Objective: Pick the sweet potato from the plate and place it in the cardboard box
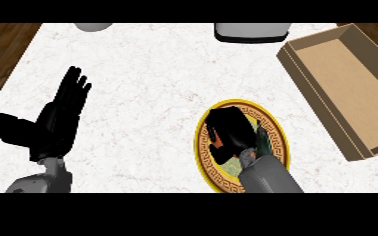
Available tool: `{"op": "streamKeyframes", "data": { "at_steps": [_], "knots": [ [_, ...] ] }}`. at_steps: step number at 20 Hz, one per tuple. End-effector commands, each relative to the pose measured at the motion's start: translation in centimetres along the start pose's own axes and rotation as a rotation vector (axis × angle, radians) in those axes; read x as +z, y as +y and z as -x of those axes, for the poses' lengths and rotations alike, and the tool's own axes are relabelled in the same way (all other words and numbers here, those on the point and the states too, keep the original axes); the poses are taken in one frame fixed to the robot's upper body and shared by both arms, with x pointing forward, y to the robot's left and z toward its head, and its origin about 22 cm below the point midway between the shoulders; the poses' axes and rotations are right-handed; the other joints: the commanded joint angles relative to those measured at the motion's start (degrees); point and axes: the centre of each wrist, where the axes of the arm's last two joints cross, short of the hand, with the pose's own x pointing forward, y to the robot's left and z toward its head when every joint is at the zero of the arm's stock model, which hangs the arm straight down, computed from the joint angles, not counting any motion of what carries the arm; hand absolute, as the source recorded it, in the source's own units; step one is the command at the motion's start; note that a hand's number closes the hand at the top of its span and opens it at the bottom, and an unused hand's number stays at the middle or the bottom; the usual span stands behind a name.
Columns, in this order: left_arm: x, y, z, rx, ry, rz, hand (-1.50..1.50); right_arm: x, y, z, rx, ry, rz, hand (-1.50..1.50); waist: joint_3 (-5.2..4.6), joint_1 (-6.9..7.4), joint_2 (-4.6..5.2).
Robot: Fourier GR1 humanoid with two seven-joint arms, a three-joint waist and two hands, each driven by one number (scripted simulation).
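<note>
1. One hand works: the right hand (232, 132) sits over the plate (275, 130), fingers curled down round something orange, judged the sweet potato (218, 144), mostly hidden.
2. Sweet potato is at the plate; lift is not evident.
3. Cardboard box (336, 87), right of the plate, holds nothing; carry and placement remain.
4. Left hand (63, 112) rests left of the plate, fingers straight.

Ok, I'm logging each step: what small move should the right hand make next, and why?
Probably lift straight up off the plate. The right hand is curled down over the plate's middle, hiding the sweet potato, apparently grasping it, and the cardboard box lies apart to the right. The left hand rests open.
</note>
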Motion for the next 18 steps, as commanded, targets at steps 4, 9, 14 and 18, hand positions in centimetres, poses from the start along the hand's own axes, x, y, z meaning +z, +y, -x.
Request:
{"op": "streamKeyframes", "data": {
  "at_steps": [4,9,14,18],
  "knots": [
    [-0.8,1.5,-1.5,-0.021,-0.007,-0.013,0.0,3.1,-4.0,-4.6,0.095,-0.05,0.146,1.5,0.0,-0.15,-0.11],
    [-1.2,1.0,-1.1,-0.005,-0.003,-0.003,0.0,5.0,-7.4,-6.0,0.122,-0.094,0.238,1.5,0.01,0.03,-0.02],
    [-0.2,1.9,0.2,-0.008,0.01,-0.002,0.0,7.9,-11.3,-5.5,-0.1,0.022,0.46,1.5,0.01,-0.29,-0.17],
    [-0.4,-0.1,-0.5,0.0,0.0,0.003,0.0,8.5,-14.5,-4.4,-0.144,0.147,0.604,1.5,0.03,-0.38,-0.09]
  ]
}}
